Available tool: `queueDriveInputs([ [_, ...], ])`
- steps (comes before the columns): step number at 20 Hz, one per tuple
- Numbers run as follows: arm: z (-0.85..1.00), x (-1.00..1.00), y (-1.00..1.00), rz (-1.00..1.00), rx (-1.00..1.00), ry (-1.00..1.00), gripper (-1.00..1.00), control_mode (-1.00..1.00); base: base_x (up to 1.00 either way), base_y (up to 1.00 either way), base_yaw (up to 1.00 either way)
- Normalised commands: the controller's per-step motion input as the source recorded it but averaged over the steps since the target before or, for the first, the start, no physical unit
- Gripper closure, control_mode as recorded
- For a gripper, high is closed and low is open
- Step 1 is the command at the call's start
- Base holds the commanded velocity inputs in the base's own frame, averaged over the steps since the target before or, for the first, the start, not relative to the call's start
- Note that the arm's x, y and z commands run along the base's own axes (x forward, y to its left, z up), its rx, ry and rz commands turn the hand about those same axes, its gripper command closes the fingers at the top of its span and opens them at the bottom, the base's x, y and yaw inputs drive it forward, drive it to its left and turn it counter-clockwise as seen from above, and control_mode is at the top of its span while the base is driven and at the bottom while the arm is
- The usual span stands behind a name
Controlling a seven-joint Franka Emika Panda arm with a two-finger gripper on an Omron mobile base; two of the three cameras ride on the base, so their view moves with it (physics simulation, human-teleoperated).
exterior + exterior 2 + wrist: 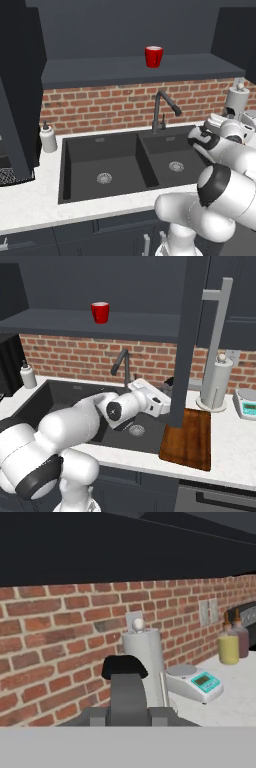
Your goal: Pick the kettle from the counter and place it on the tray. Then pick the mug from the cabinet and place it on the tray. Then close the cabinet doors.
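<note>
Sitting close against the hand camera, at 6 o'clock in the hand view, are the gripper's own closed fingers: a grey upright post with a black tip. The gripper [166, 404] is shut, with no kettle handle to be seen in it. In the right base view the gripper is over the right-hand basin of the sink [105, 160], just left of the open cabinet door [187, 331], which covers its tip.

The tray [192, 441] lies on the counter [230, 446] at 4 o'clock from the gripper, with nothing on its visible part; the door's lower edge hangs in front of its left side.

The mug [154, 56] stands upright on the cabinet shelf [100, 70], at 12 o'clock above the faucet [161, 110].

Beyond the gripper's fingers, at 1 o'clock, a paper towel roll [145, 657] stands against the brick wall [60, 642]. A kitchen scale [195, 684] sits just beside it at 3 o'clock, and two bottles [228, 647] stand farther along. A soap dispenser [48, 137] stands at 9 o'clock from the sink.
</note>
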Motion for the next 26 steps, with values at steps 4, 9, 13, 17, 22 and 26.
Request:
queueDriveInputs([
  [4, -0.1, 0.14, -0.1, 0.0, -0.03, 0.0, 1.0, -1.0, 0.0, 0.0, 0.0],
  [9, -0.17, 0.12, -0.12, 0.0, -0.03, 0.0, 1.0, -1.0, 0.0, 0.0, 0.0],
  [13, -0.11, 0.17, -0.19, 0.0, -0.03, 0.0, 1.0, -1.0, 0.0, 0.0, 0.0],
  [17, -0.09, 0.12, -0.21, 0.0, -0.01, 0.0, 1.0, -1.0, 0.0, 0.0, 0.0],
  [22, -0.15, 0.06, -0.17, 0.0, 0.0, 0.0, 1.0, -1.0, 0.0, 0.0, 0.0],
  [26, -0.23, 0.04, -0.13, 0.0, 0.0, 0.0, 1.0, -1.0, 0.0, 0.0, 0.0],
])
